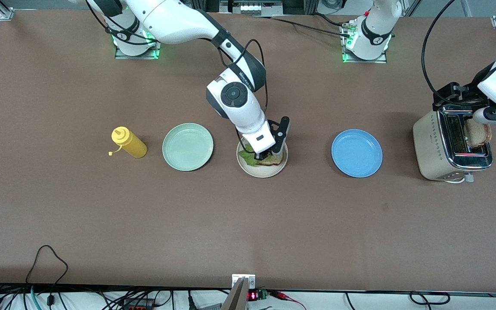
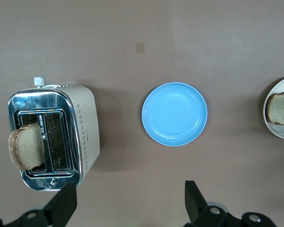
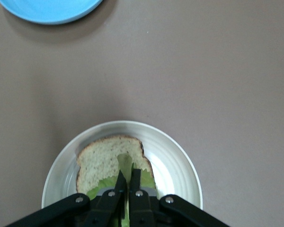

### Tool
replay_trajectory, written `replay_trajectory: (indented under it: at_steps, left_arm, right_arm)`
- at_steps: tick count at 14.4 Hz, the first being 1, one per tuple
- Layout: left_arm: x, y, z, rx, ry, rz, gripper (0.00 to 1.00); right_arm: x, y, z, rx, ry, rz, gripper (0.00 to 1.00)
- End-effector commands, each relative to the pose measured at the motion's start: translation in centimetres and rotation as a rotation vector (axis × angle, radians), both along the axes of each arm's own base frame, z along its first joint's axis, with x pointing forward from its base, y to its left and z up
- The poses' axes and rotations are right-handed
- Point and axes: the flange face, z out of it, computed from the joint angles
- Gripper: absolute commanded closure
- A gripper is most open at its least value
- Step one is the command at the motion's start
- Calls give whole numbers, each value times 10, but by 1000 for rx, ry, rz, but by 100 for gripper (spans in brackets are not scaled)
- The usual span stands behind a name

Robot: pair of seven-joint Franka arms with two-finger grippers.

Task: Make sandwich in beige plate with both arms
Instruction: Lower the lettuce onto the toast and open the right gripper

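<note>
Nearest the front camera, the beige plate [image 1: 261, 171] carries one bread slice [image 3: 109, 158], onto which lettuce [image 3: 141, 178] is being laid by the right gripper [image 3: 128, 182], its fingers pinched shut on the leaf, so the sandwich is judged half built. Over the toaster [image 1: 435, 146] at the left arm's end, the left gripper [image 2: 128, 201] hangs with fingers spread wide, apparently poised to take the second slice [image 2: 24, 146] standing in a slot.

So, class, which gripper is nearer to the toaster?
Left. The left gripper is up over the toaster; the right gripper is down on the lettuce in the beige plate, past the blue plate.
</note>
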Motion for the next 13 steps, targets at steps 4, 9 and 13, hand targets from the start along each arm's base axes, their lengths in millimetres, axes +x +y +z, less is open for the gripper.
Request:
replay_trajectory:
  at_steps: [4, 9, 13]
  left_arm:
    - [-7, 0, 7, -8, 0, 9, 0]
    - [-7, 0, 7, -8, 0, 9, 0]
    - [-7, 0, 7, -6, 1, 9, 0]
  right_arm:
    - [-10, 20, -9, 5, -63, -19, 1]
    - [-3, 18, 17, 26, -83, -33, 0]
    - [21, -12, 79, 42, -89, -97, 0]
